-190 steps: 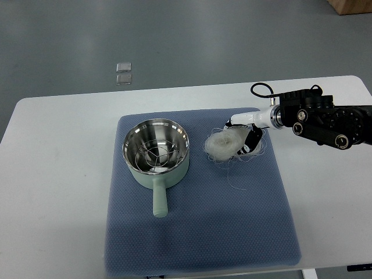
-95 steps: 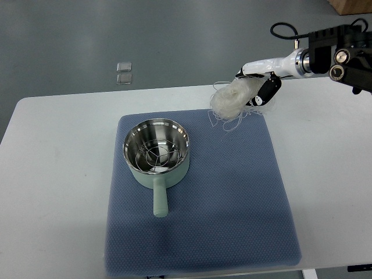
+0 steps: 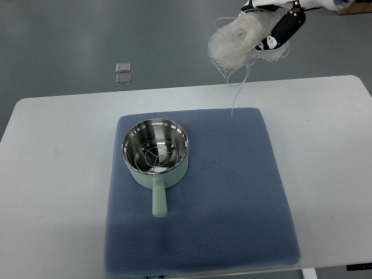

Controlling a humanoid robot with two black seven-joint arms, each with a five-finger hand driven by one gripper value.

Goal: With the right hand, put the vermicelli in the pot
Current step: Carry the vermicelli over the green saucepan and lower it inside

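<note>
A pale green pot (image 3: 155, 155) with a steel inside and a wire rack stands on the left part of the blue mat (image 3: 232, 197), its handle pointing toward me. My right hand (image 3: 273, 26) is high at the top of the view, shut on a white bundle of vermicelli (image 3: 232, 43). Loose strands hang down from the bundle toward the mat. The bundle is well above and to the right of the pot. The left arm does not show.
The mat lies on a white table (image 3: 46, 174). Two small clear squares (image 3: 123, 72) lie on the grey floor beyond the table. A brown box corner (image 3: 354, 7) shows at the top right.
My right hand has lifted the vermicelli off the mat and carried it almost straight up, from beside the pot to high above the mat.
</note>
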